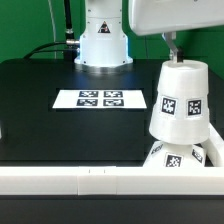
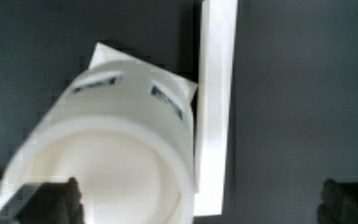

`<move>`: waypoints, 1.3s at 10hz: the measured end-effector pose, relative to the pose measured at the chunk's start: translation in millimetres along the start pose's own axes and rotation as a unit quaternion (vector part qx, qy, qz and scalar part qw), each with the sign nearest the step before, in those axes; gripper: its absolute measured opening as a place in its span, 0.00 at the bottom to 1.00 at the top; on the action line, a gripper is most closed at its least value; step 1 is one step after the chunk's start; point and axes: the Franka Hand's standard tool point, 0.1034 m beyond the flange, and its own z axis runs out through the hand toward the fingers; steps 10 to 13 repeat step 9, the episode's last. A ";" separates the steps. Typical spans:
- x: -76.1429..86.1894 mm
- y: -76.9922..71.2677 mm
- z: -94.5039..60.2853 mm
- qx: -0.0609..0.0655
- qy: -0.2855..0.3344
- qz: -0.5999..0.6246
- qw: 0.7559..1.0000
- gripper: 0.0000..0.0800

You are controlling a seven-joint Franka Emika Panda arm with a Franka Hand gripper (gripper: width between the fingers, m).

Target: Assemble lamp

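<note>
The white tapered shade (image 1: 178, 100) stands upright at the exterior view's right, narrow end up, with square tags on its side. It rests over another white tagged part (image 1: 168, 155), which looks like the base, by the front wall. The bulb is hidden. My gripper (image 1: 172, 48) hangs just above the shade's top. In the wrist view the shade (image 2: 114, 130) lies below the camera, close to one finger (image 2: 43, 205). The other finger (image 2: 350, 200) is far off, with bare table between. The gripper (image 2: 194, 205) is open and holds nothing.
The marker board (image 1: 100, 98) lies flat in the middle of the black table. A white wall (image 1: 90, 180) runs along the front edge, and shows as a white strip (image 2: 215, 90) in the wrist view. The arm's white pedestal (image 1: 103, 45) stands at the back.
</note>
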 end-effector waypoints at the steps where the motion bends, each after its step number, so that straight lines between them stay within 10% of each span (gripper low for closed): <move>1: -1.8 -5.5 -11.7 -0.015 -0.010 -0.006 1.000 0.87; 3: -0.6 -22.7 -19.6 -0.045 -0.003 -0.004 0.999 0.87; 13: -1.0 -22.7 -16.3 -0.042 -0.006 -0.010 0.999 0.87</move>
